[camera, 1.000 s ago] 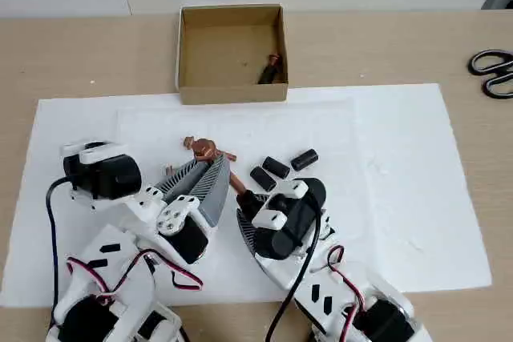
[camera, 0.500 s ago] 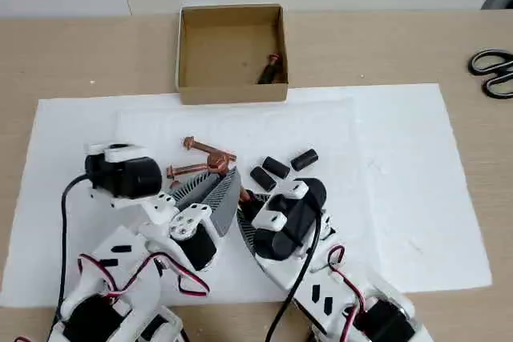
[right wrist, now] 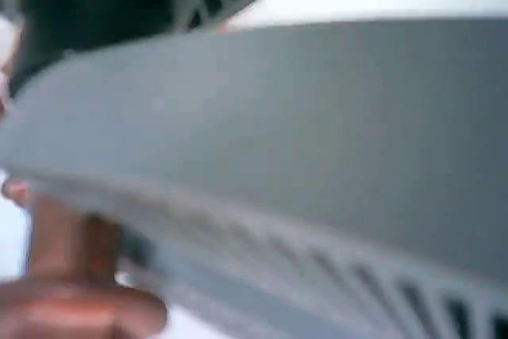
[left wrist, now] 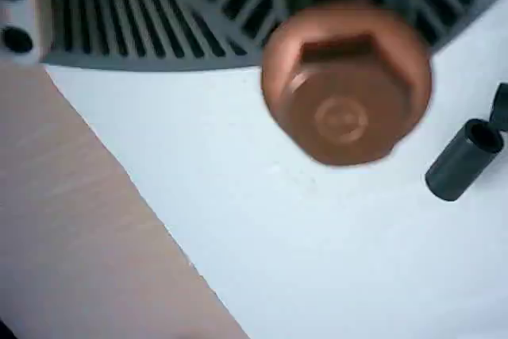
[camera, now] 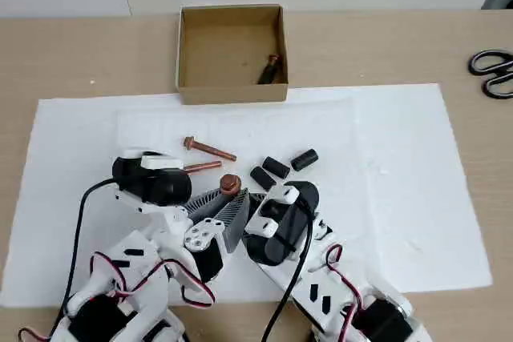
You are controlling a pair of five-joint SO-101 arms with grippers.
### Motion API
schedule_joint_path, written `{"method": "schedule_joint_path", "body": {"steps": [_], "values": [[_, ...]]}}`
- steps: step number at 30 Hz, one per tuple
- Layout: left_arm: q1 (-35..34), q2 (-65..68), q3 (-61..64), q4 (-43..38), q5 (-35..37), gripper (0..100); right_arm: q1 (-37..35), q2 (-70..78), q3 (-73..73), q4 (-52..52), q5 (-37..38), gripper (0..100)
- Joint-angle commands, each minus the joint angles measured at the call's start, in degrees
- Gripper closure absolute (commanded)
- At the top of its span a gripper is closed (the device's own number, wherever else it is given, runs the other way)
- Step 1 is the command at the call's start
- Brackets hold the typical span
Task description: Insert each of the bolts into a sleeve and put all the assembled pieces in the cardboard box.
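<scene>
Scissors (camera: 498, 75) lie at the edge of a wooden table (camera: 385, 46), beside a white paper sheet (camera: 401, 182).

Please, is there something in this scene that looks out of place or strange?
Nothing is spilled or damaged. Only the scissors at the right edge of the table look out of place: they lie off the white paper, far from the bolts and sleeves, and the task needs no cutting.

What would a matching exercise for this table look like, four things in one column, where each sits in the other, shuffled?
1 scissors
2 assembled piece
3 black sleeves
4 head-up bolt

A in the left gripper
B loose on the white sheet
C inside the cardboard box
D on the bare table, off the sheet

Pairs: 1-D, 2-C, 3-B, 4-A
</scene>
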Motion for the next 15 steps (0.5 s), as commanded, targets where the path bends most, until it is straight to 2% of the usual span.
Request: {"method": "schedule_joint_path", "body": {"steps": [1,8,13,15], "values": [[1.67,0.18,1.8,1.32,-2.02,100,-0.04,-0.48,-3.43,-2.51,0.44,99.5],[1.67,0.09,2.33,1.32,-3.34,99,-0.04,-0.48,-3.34,-2.33,0.44,99.5],[1.67,0.44,2.33,2.2,-3.69,83,-0.04,-0.48,-3.25,-2.15,0.44,99.5],[1.58,0.44,2.42,3.25,-3.69,80,-0.04,-0.48,-3.25,-2.15,0.44,99.5]]}}
